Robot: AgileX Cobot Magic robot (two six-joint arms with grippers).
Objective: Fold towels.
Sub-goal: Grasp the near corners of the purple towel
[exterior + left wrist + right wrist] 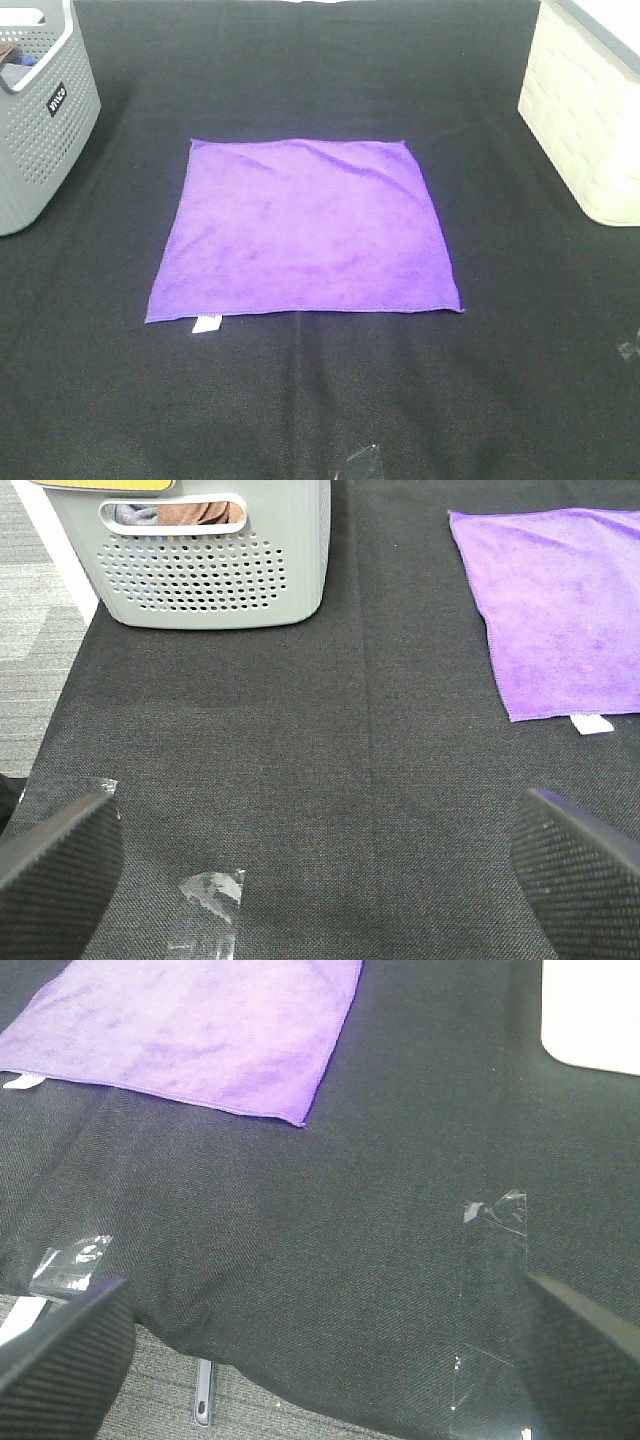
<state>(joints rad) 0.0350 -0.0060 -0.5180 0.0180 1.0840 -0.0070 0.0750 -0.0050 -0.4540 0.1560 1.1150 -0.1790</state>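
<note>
A bright purple towel (300, 228) lies spread flat in the middle of the black table, with a small white tag (206, 323) at its near left corner. It also shows in the left wrist view (565, 610) and in the right wrist view (195, 1030). Neither gripper shows in the exterior high view. My left gripper (320, 865) is open and empty, off the towel's near left side. My right gripper (320, 1345) is open and empty, off the towel's near right corner, above the table's front edge.
A grey perforated basket (40, 110) stands at the far left, with cloths inside (180, 513). A cream basket (590, 100) stands at the far right. Clear tape patches (495, 1215) stick to the black cloth near the front edge.
</note>
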